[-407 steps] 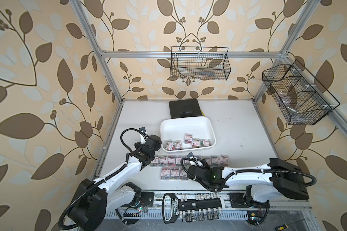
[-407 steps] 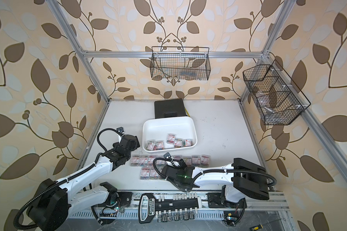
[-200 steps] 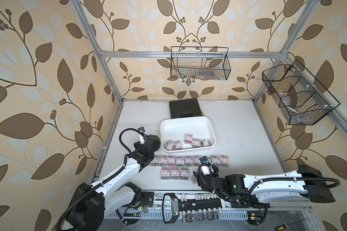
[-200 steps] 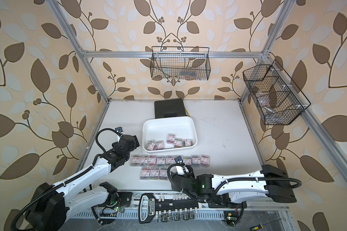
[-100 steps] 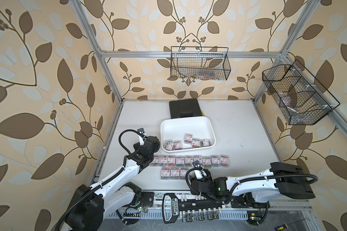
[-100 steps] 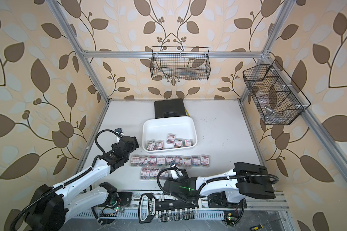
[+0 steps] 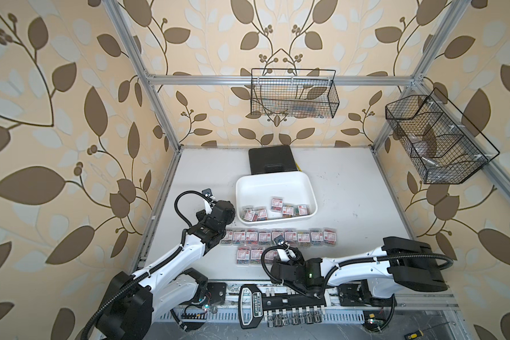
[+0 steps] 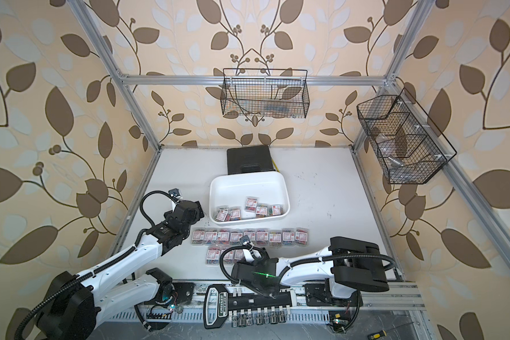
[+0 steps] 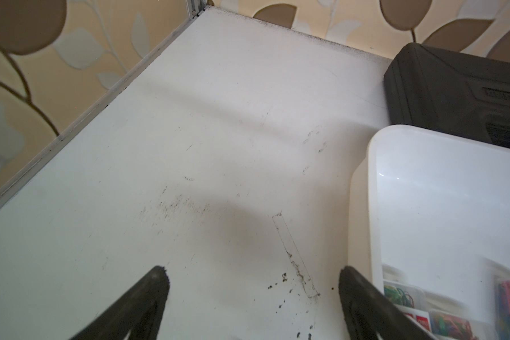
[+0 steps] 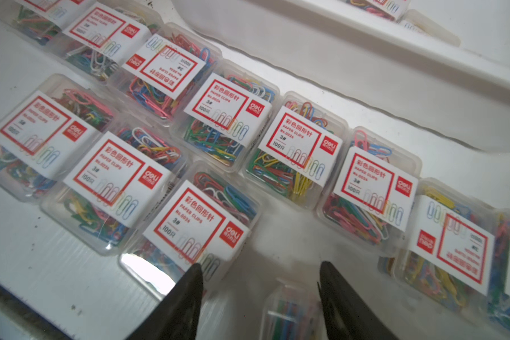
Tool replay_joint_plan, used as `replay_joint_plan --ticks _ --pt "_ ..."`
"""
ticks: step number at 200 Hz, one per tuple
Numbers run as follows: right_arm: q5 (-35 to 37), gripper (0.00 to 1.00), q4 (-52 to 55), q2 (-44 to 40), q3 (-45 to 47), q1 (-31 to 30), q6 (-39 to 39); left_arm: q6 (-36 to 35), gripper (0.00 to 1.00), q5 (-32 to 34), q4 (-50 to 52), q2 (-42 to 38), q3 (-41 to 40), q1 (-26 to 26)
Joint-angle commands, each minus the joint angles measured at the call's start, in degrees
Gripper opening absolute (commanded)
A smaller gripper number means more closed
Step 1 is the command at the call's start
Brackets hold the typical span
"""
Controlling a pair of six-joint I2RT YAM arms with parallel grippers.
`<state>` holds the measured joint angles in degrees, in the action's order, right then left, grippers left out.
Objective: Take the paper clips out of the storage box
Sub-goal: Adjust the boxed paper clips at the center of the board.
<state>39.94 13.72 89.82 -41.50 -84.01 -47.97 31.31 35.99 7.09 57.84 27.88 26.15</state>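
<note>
Tabletop [image 7: 351, 206] work: your right gripper [image 10: 259, 269], half-open, probably sets down paper clips [image 10: 292, 309]; left gripper [image 9: 252, 270], wide and empty, should next enter storage box [image 7: 273, 175] at its 3 o'clock.

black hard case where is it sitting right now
In both top views the black hard case lies flat at the far edge of the table, near the middle of that edge and right behind the far rim of the white storage box.

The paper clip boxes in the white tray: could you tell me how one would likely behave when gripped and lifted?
The paper clip boxes look like rigid clear plastic, so they would probably keep their shape but be slippery. Loose clips inside may shift. Flat sides: unlikely to roll.
</note>
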Motion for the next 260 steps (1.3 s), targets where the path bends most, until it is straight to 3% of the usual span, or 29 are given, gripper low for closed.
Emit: replay_joint_plan --ticks 1,48,100,143,197,220,260 --pt "3.25 0.64 6.48 1.71 -3.23 -1.49 -2.54 0.15 0.92 0.66 -0.85 -0.19 0.51 -0.59" --pt "3.88 0.65 11.37 1.86 -2.92 -3.30 -6.52 0.09 0.93 0.62 -0.85 -0.28 0.51 -0.60" --pt "5.03 0.51 15.80 2.23 -3.41 -3.88 -8.59 0.31 0.92 0.75 -0.85 -0.40 0.40 -0.58" --pt "8.35 0.49 22.86 6.71 -8.09 -3.74 -9.56 0.33 0.92 0.75 -0.76 -0.29 0.47 -0.58" --pt "4.38 0.49 13.02 7.12 -6.55 -0.79 -5.08 0.31 0.92 0.77 -0.67 -0.12 0.53 -0.58" --pt "2.33 0.49 9.44 5.12 -4.44 0.84 -3.81 0.28 0.93 0.78 -0.68 -0.10 0.52 -0.58" --pt "2.09 0.62 9.48 -4.61 -0.58 0.61 -4.98 0.28 0.93 0.74 -0.59 -0.01 0.68 -0.58"
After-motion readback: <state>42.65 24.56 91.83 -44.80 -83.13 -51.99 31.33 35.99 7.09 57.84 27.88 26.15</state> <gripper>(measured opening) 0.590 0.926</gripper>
